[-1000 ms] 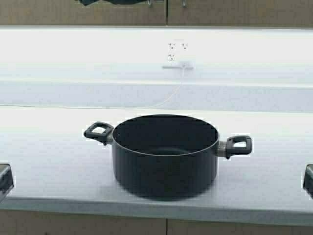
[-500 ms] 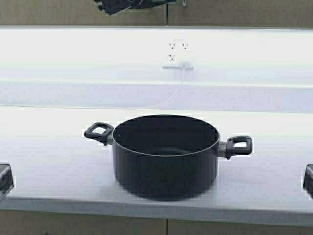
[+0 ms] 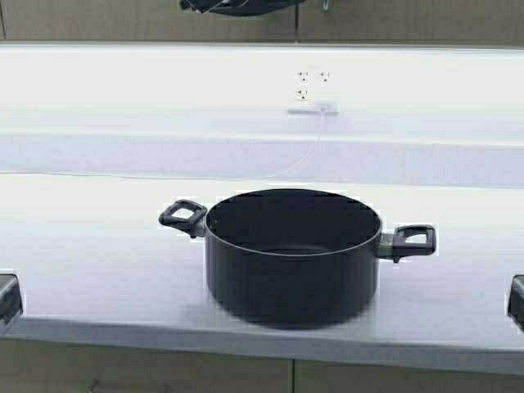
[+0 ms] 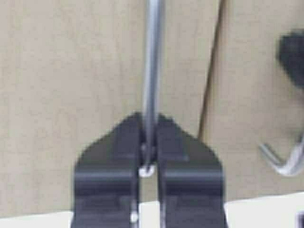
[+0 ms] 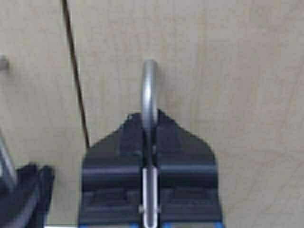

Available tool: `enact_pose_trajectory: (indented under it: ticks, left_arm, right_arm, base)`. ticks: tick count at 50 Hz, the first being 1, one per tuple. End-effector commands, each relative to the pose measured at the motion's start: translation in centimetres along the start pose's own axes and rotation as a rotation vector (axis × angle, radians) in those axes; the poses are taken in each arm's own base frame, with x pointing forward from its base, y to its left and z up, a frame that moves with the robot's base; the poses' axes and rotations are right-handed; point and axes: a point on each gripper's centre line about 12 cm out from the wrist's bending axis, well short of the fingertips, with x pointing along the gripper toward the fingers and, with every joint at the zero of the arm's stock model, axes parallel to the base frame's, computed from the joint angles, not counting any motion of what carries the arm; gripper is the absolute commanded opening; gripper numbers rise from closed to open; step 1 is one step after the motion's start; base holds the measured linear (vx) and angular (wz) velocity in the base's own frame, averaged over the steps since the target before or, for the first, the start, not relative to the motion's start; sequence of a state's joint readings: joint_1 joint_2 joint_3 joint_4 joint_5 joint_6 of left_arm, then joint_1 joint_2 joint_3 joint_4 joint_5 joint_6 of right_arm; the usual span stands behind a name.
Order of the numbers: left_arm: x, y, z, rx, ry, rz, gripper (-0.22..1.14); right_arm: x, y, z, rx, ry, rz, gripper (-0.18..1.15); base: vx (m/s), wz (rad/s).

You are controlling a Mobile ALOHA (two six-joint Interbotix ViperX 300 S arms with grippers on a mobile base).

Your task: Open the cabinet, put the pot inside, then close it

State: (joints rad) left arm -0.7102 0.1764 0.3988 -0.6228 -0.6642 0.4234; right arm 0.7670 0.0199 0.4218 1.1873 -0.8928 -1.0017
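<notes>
The black pot (image 3: 293, 262) stands upright on the white counter, near its front edge. The tan cabinet (image 3: 123, 20) runs along the top edge of the high view, with the seam between its doors above the pot. My left gripper (image 4: 149, 121) is shut on the left door's curved metal handle (image 4: 153, 57); it shows dark at the top of the high view (image 3: 237, 6). My right gripper (image 5: 149, 118) is shut on the right door's handle (image 5: 149, 85). Both doors look flat and closed.
The white counter (image 3: 82, 246) stretches across the view, with a wall outlet (image 3: 313, 78) and a thin white cable behind the pot. Tan base cabinets (image 3: 164, 378) sit below the counter's front edge. Dark robot parts (image 3: 6, 299) show at both side edges.
The whole scene has shifted to the right in the high view, so the robot has moved. The dark left gripper at the top edge has shifted right too.
</notes>
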Motion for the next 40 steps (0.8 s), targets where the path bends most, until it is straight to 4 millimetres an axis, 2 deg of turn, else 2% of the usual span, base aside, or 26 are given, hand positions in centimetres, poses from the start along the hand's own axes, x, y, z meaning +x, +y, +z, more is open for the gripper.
enact_pose_trajectory:
  ticks: [1,10,16,30,40]
  left_arm:
    - [-2.8,0.9,2.4,-0.016,-0.01,-0.018,0.04]
    - [-6.8,1.9,3.5,-0.009,0.011,-0.046,0.04]
    - [-8.9,2.5,4.1,-0.011,0.024,-0.063,0.04]
    - [-12.7,3.4,4.1,0.047,0.068,-0.1,0.04]
    - [-15.2,6.1,4.5,0.044,0.094,-0.072,0.04]
  right_arm:
    - [-2.6,-2.2,2.0,0.006,-0.009,0.038,0.05]
    - [-5.3,-3.7,3.4,-0.002,0.051,0.224,0.05]
    - [-6.6,-4.6,3.4,0.014,0.106,0.342,0.05]
    - [-9.3,-8.3,2.7,0.035,0.151,0.407,0.05]
    - [-10.1,-11.5,2.0,0.043,0.195,0.422,0.05]
  base:
    - [-0.04,-0.01]
    - [0.0,-0.02]
    - [-0.01,-0.03]
    - [-0.02,-0.03]
    - [-0.05,-0.01]
